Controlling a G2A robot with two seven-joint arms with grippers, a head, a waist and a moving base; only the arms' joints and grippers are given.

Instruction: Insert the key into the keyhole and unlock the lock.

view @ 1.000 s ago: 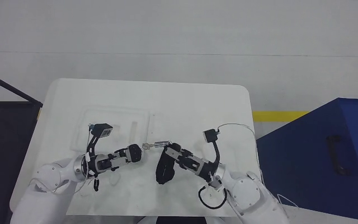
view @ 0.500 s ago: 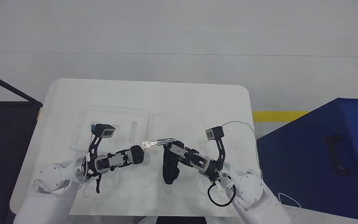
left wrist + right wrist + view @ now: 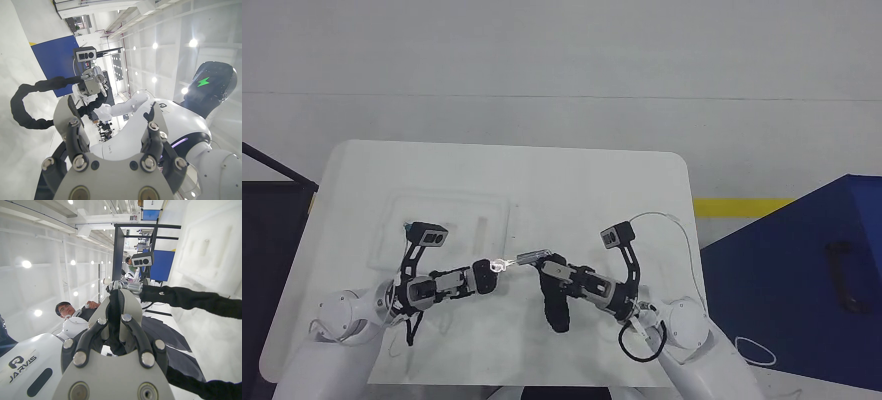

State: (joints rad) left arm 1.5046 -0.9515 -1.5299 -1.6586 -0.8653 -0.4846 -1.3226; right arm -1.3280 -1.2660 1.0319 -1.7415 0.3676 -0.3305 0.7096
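Change, cable: since the earlier frames the hanging black loop of the cable [image 3: 558, 305] is seen swung toward the robot's right and lower over the table [image 3: 592, 180].
Change, right arm: the forearm has been drawn slightly in toward the body; its wrist camera sits a little further to the robot's left than half a second ago.
Change, left arm: the left gripper [image 3: 112, 103] has been pulled back a touch. The gap to the lock [image 3: 93, 81] remains small.
Change, metal piece: a small bright metal piece [image 3: 500, 266] between the two grippers has dropped slightly toward the robot. It is the key.
Lock, place: held up off the table at the tips of the right gripper [image 3: 115, 292], between the two arms and just beyond the left gripper.
Lock, look: a grey metal block with a round bright cylinder; the keyhole face is turned toward the left wrist camera. The key is seated in the slot. The cable leaves one end of the block and hangs in a loose loop.
Left jaws: standing well apart, with nothing seen between them.
Right jaws: closed, pads nearly together, gripping the lock.
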